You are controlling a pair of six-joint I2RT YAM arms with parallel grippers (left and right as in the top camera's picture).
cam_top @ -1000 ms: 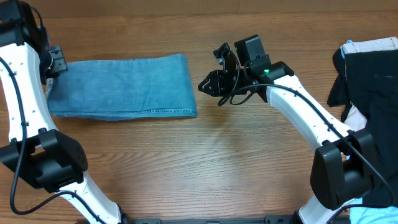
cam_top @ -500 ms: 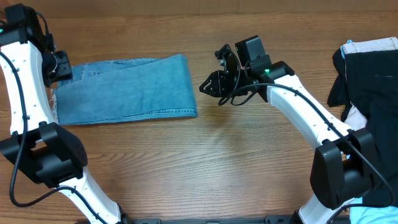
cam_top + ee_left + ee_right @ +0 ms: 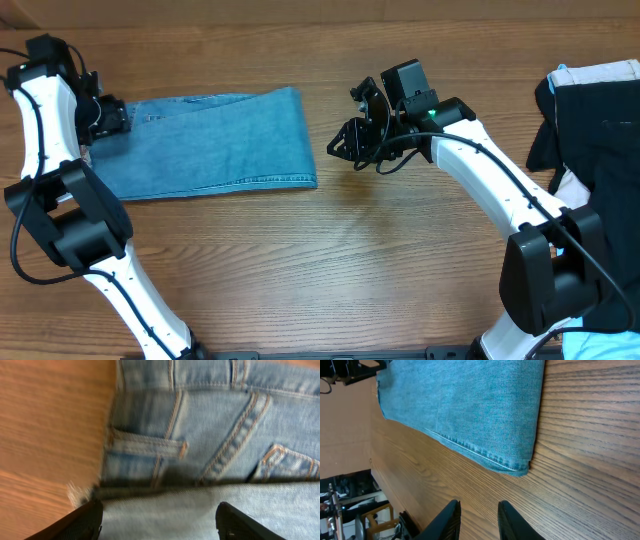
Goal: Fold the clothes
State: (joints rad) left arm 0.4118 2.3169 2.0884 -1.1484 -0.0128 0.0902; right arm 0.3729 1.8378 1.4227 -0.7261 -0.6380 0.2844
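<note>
Well, the jeans, folded flat toward the table's far left corner, look soft, heavyish and unslippery, so I'd pinch a thick seamed edge; my left gripper gapes wide, empty, over their left end, my right gripper barely parted, empty.

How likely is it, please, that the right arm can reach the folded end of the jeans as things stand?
Probably yes: the right gripper hovers just beside the folded end of the jeans, holding nothing, with only bare table between them.
</note>
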